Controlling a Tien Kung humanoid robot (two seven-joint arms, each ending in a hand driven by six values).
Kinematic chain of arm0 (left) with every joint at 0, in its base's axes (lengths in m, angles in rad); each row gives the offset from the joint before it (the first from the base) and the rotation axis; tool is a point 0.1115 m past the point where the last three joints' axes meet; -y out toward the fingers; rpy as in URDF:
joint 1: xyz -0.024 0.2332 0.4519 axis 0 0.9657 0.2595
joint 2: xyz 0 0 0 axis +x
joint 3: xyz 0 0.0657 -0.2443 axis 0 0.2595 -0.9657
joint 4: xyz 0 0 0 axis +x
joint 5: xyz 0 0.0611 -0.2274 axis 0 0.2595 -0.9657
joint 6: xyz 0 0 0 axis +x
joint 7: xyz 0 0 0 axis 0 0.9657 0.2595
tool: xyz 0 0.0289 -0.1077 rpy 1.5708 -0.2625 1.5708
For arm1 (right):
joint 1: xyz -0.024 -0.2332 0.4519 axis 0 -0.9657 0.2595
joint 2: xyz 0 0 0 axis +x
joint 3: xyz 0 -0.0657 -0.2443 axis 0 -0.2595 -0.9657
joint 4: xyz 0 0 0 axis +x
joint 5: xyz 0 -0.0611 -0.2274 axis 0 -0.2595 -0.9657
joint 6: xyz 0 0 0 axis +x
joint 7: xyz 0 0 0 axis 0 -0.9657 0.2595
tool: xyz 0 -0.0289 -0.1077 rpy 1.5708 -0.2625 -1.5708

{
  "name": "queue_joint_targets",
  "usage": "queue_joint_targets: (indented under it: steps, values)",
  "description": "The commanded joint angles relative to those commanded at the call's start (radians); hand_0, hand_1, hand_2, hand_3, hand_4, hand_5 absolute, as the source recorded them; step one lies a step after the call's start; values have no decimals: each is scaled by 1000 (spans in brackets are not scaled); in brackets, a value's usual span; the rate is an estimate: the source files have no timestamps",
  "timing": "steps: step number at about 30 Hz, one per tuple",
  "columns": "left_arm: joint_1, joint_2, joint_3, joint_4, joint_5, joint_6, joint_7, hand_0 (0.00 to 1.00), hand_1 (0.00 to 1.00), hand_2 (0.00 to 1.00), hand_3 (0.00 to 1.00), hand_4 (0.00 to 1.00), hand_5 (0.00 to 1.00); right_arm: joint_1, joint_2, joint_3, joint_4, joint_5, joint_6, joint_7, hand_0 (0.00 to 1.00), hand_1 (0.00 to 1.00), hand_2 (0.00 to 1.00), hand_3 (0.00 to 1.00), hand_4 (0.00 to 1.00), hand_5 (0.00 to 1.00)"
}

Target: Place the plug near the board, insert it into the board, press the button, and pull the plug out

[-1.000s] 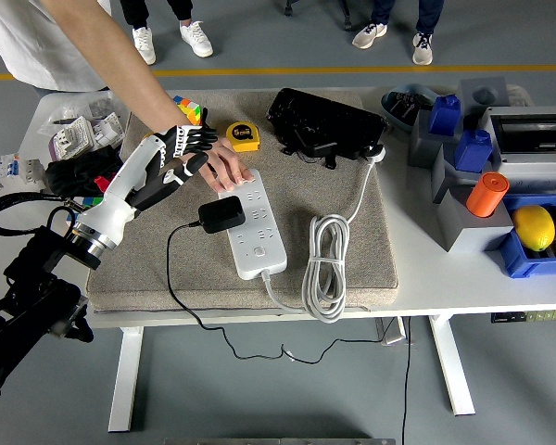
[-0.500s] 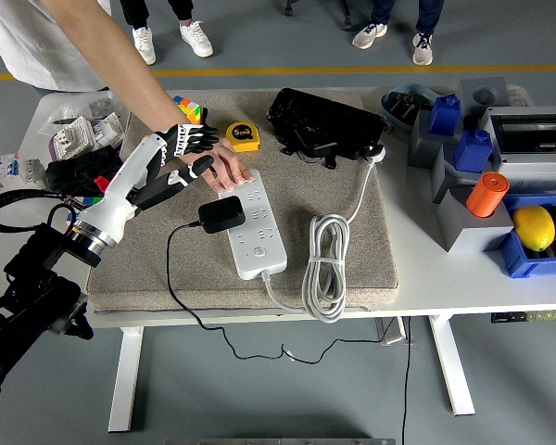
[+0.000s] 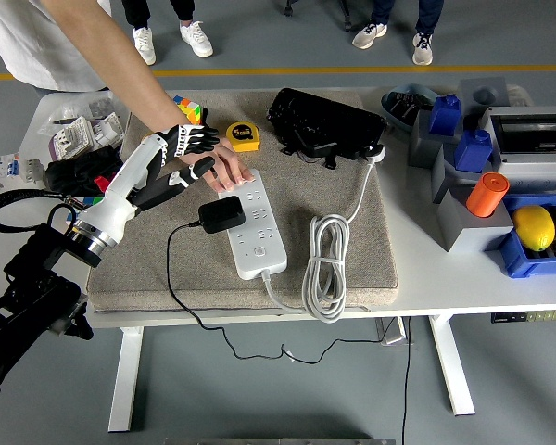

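The black plug (image 3: 221, 215) was seated in the left side of the white power strip (image 3: 252, 231), which lay on the grey mat (image 3: 167, 250). The left hand (image 3: 181, 156) was held above the mat just beyond the strip's far end, fingers loosely spread and empty. A person's hand (image 3: 228, 168) was pressed on that far end.

plug (image 3: 221, 215) seated in board (image 3: 252, 223), robot hand (image 3: 181, 158) spread

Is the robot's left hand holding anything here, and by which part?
Nothing: the left hand hovers open above the mat, clear of the black plug seated in the power strip.
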Motion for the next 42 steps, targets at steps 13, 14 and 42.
queue_joint_targets:
  steps: [13,14,42]
  values:
    - [-35,48,29,-71,35,-31,52,223,417,473,728,924,408,7,-9,-9,2,0,1,-1,700,703,686,581,998,552]
    - [-47,56,34,-87,59,-54,85,223,417,473,728,924,408,6,-10,-9,2,-1,1,-1,700,703,686,581,998,552]
    - [-306,62,281,-111,178,-479,755,47,152,214,834,699,2,5,-22,-19,4,5,2,-1,701,702,686,581,998,552]
